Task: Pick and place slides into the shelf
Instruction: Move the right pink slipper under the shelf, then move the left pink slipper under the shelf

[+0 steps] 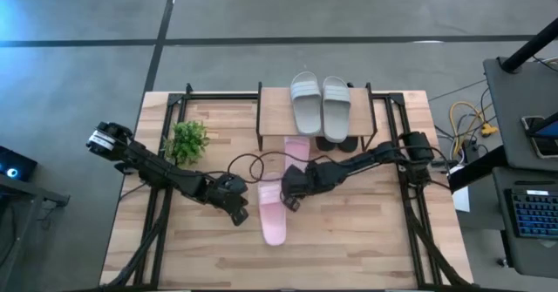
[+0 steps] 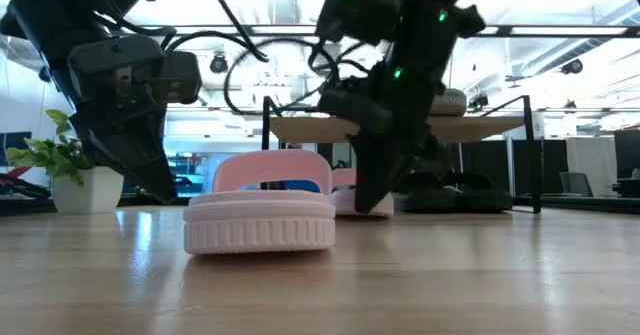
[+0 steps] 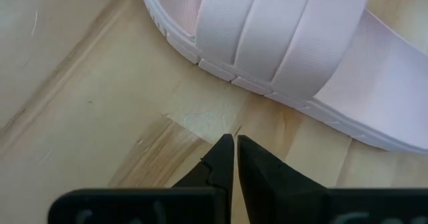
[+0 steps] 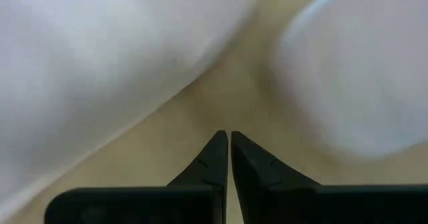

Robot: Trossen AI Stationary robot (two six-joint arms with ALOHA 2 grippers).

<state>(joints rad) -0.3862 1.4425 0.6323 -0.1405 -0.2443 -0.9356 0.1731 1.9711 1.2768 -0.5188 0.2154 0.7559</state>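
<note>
Wooden table [image 1: 349, 240], pale pink slide [image 1: 273, 215]

2 slides [image 1: 320, 103] are set side by side on the shelf [image 1: 272, 109], at the table's [image 1: 349, 248] far edge. Another slide [image 1: 272, 212] is laid nearer the table's middle — a fourth [image 1: 297, 148] just behind it. A plant [image 1: 187, 140] is placed left of the shelf.
</note>
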